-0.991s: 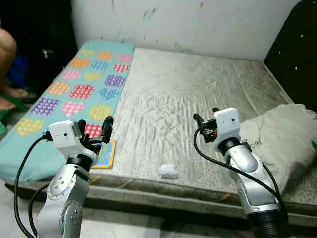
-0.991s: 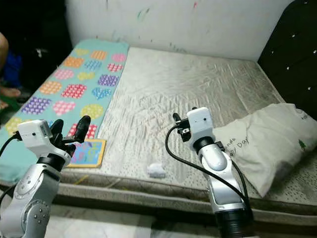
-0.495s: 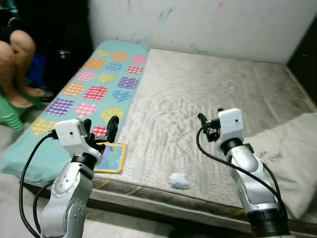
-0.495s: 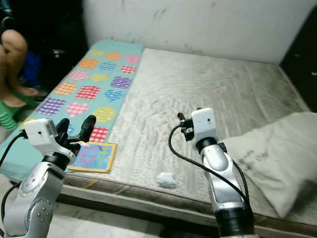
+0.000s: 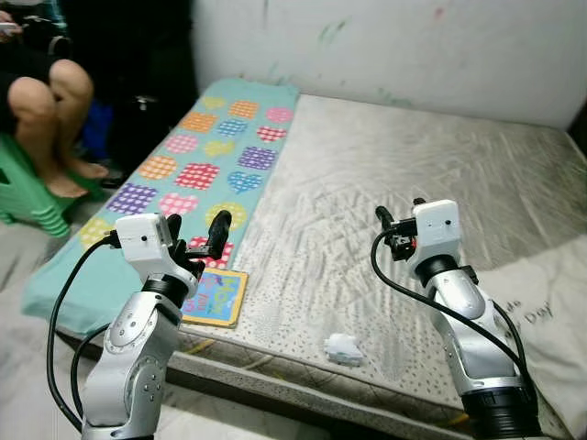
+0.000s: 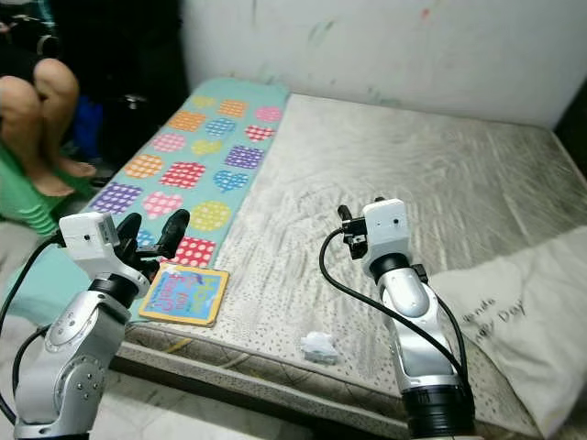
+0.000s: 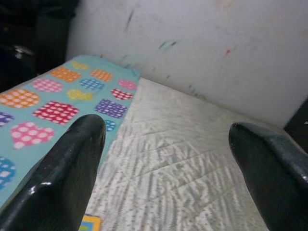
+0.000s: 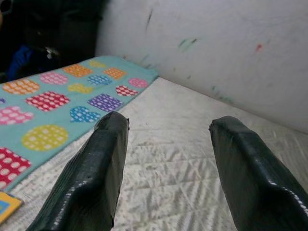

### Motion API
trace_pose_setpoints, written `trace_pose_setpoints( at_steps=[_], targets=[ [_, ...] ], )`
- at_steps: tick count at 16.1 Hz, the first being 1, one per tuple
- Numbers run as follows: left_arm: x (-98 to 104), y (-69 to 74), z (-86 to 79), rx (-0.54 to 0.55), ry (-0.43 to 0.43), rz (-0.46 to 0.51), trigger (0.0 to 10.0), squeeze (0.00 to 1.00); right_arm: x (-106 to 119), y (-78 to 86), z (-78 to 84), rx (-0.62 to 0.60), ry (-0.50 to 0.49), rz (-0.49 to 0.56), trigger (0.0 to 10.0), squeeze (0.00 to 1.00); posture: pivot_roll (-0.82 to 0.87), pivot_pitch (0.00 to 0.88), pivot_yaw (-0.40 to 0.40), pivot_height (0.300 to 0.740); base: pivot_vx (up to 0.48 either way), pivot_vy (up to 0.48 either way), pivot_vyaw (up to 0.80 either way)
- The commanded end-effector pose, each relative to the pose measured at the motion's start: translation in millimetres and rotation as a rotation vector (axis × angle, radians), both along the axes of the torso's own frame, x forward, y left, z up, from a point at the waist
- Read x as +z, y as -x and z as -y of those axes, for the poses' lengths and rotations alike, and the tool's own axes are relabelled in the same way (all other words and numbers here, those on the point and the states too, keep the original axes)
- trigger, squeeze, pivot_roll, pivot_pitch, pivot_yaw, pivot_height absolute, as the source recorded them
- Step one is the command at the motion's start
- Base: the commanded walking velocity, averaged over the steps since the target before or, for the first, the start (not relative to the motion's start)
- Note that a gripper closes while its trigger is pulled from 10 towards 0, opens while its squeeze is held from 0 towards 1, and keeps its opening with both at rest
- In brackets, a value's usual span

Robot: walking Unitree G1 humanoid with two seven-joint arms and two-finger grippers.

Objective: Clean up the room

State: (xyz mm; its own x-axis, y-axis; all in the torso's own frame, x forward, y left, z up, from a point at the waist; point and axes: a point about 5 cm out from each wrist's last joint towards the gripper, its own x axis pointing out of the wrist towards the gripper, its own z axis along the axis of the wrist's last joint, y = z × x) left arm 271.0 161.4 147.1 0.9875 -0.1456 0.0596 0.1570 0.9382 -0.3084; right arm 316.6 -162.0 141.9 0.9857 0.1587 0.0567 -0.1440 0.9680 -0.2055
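Note:
A colourful picture book lies flat near the front edge of the grey mattress, beside the teal blanket with dotted hearts. A crumpled white tissue sits near the front edge, between my two arms. My left gripper hovers open high up and in front of the book, holding nothing. My right gripper is raised open over the middle of the mattress, empty too. In the left wrist view the left gripper faces the blanket and wall; the right gripper faces the same way.
A pale pillow lies on the mattress at the right edge. A person's legs show at the far left, seated on a green stool. A marked white wall stands behind the bed.
The camera has swung left: the person and stool came further into view and the pillow slid toward the right edge. Both arms keep the same raised pose with open fingers.

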Motion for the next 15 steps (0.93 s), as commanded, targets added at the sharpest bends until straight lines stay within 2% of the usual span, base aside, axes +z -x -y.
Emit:
trace_pose_setpoints(
  at_steps=[1,3,15],
  targets=[
    [1.3,-2.2,4.0,-0.020,0.000,0.002,10.0,0.00,0.0,0.2,7.5,-0.026,0.010,0.003,10.0,0.00,-0.05,0.000,-0.006,0.740,0.000,0.000,-0.80],
    [-0.3,-1.6,3.9,-0.012,-0.001,-0.009,10.0,0.00,0.2,-1.5,8.5,-0.023,0.016,0.003,10.0,0.00,-0.05,0.000,-0.011,0.740,0.000,0.000,-0.80],
    [-3.0,0.7,5.9,-0.007,-0.008,-0.034,10.0,0.00,0.4,0.2,13.7,-0.026,0.027,0.006,10.0,0.00,-0.05,0.000,-0.020,0.740,0.000,0.000,0.00]
  ],
)
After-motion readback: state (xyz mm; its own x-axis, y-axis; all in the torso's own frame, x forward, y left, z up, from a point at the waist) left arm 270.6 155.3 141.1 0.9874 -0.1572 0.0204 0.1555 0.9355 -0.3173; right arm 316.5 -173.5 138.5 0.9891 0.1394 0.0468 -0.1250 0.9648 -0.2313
